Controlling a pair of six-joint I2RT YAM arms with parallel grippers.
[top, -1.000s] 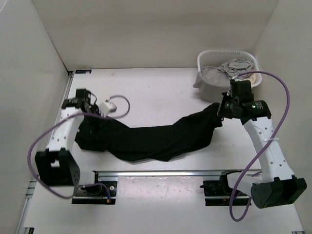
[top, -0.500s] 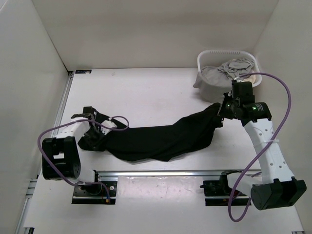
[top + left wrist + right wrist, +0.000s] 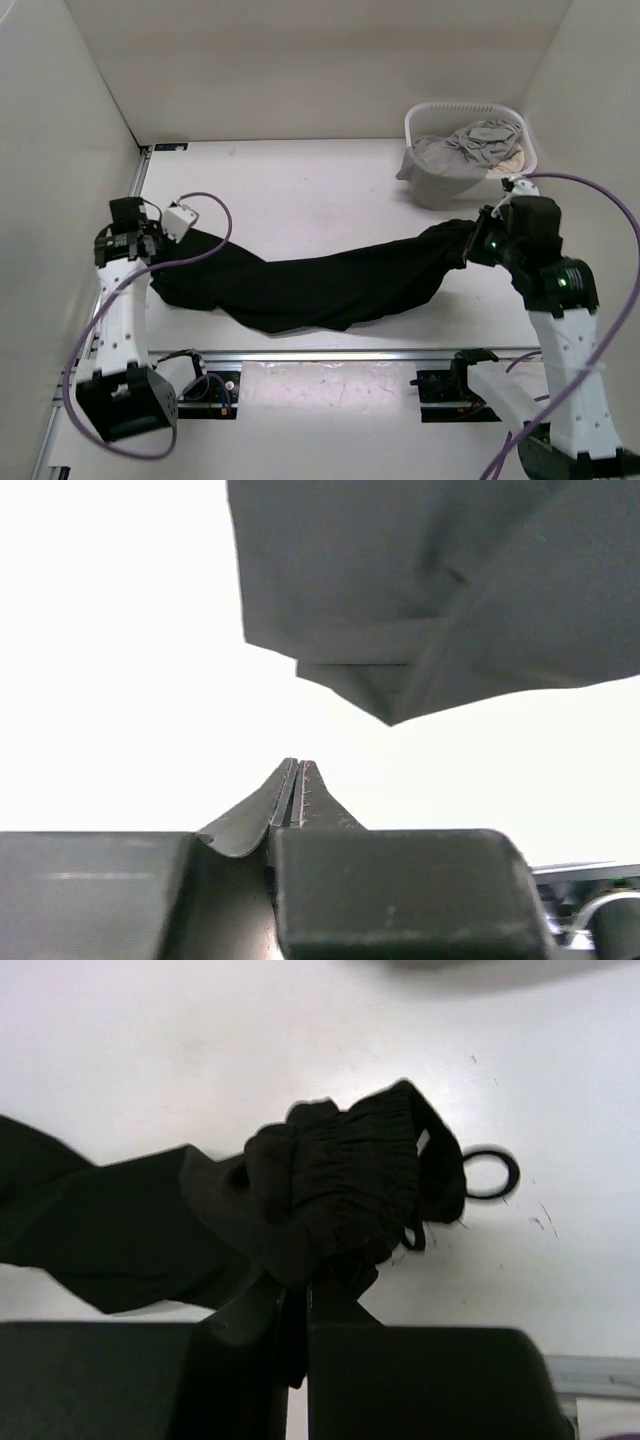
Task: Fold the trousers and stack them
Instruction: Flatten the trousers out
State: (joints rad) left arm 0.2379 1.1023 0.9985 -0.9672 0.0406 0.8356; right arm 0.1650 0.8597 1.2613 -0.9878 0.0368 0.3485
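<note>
The black trousers (image 3: 320, 285) lie stretched left to right across the white table. My right gripper (image 3: 478, 246) is shut on their gathered elastic waistband (image 3: 340, 1185), which bunches just ahead of the fingertips (image 3: 297, 1295); a drawstring loop (image 3: 490, 1172) hangs in the air beside it. My left gripper (image 3: 152, 248) hovers at the trousers' left end. In the left wrist view its jaws are pressed together (image 3: 297, 764) with nothing seen between them, and a folded corner of the trousers (image 3: 400, 630) lies ahead of the tips, apart from them.
A white laundry basket (image 3: 440, 108) at the back right holds a grey garment (image 3: 470, 148) and a beige cloth (image 3: 513, 158). A metal rail (image 3: 330, 354) runs along the near edge. White walls close in the left, back and right sides.
My left gripper went from open to shut, dipped toward the near side, then swung back up to the trousers' left end. My right arm drew the waistband rightward, stretching the trousers longer.
</note>
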